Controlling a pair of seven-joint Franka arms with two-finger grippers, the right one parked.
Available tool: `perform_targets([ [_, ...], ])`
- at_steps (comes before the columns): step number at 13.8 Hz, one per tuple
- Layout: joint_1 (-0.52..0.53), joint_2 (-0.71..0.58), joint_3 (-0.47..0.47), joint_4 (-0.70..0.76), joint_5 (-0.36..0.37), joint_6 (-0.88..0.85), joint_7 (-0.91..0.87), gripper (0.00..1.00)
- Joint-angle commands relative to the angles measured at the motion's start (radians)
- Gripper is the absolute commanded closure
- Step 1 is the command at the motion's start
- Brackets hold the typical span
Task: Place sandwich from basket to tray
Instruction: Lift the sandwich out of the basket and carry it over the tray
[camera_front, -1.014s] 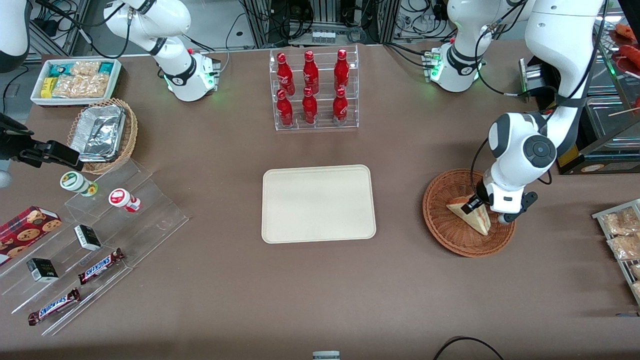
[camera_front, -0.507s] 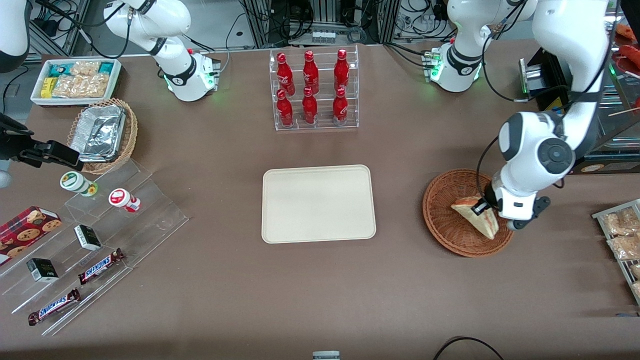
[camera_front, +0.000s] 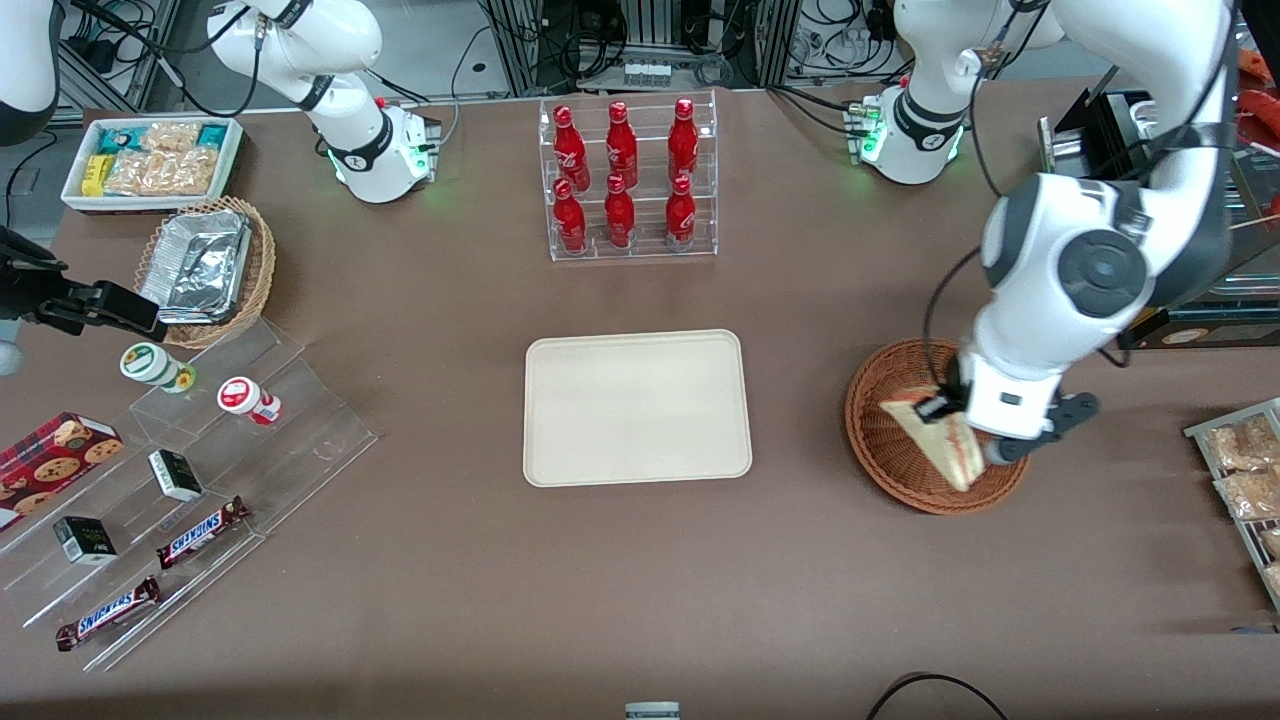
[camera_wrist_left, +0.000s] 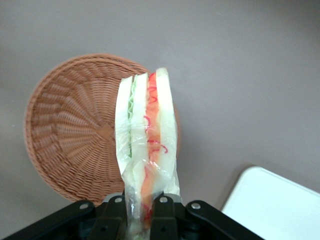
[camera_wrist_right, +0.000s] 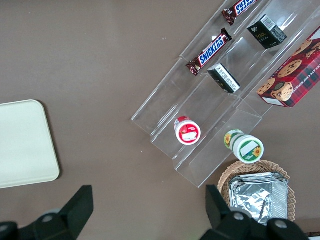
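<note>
Between the basket (camera_front: 905, 455) and the tray (camera_front: 637, 407) lay only bare brown table (camera_front: 800, 560), with nothing standing in that stretch. Farther from the front camera than the tray stood a clear rack of red bottles (camera_front: 625, 175). Toward the parked arm's end of the table were a tan wicker basket with foil trays (camera_front: 205, 268), a white box of snack packets (camera_front: 150, 160), and a clear stepped stand (camera_front: 200, 480) carrying two small jars, dark little boxes and Snickers bars (camera_front: 203, 531), with a red cookie box (camera_front: 55, 452) beside it. At the working arm's end, packets of snacks (camera_front: 1240, 465) lay on a rack at the table's edge.

The gripper (camera_front: 950, 420) hung over the round reddish-brown basket, on the side nearer the working arm's end. Its two black fingers (camera_wrist_left: 112, 215) were pressed together on the wrapped corner of the sandwich (camera_front: 935, 440), clamping it. In the left wrist view the sandwich (camera_wrist_left: 146, 145) stuck out from the fingers with its cut edge showing white bread, green and red-orange layers under clear wrap, and the basket (camera_wrist_left: 75, 135) showed below it, nothing else inside. A corner of the cream tray (camera_wrist_left: 275, 205) showed near the basket. The sandwich appeared raised off the weave, though its lower tip overlapped the basket's rim in the front view, so contact there could not be told
</note>
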Motion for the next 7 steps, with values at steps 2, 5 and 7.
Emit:
perform_targets([
  [2,-0.128,0.085,0.007,0.102,0.016,-0.016,-0.077,1.0],
  [5,-0.213,0.158,0.007,0.182,0.008,-0.012,-0.087,1.0],
  [7,-0.263,0.212,0.007,0.233,0.007,-0.01,-0.088,1.0],
])
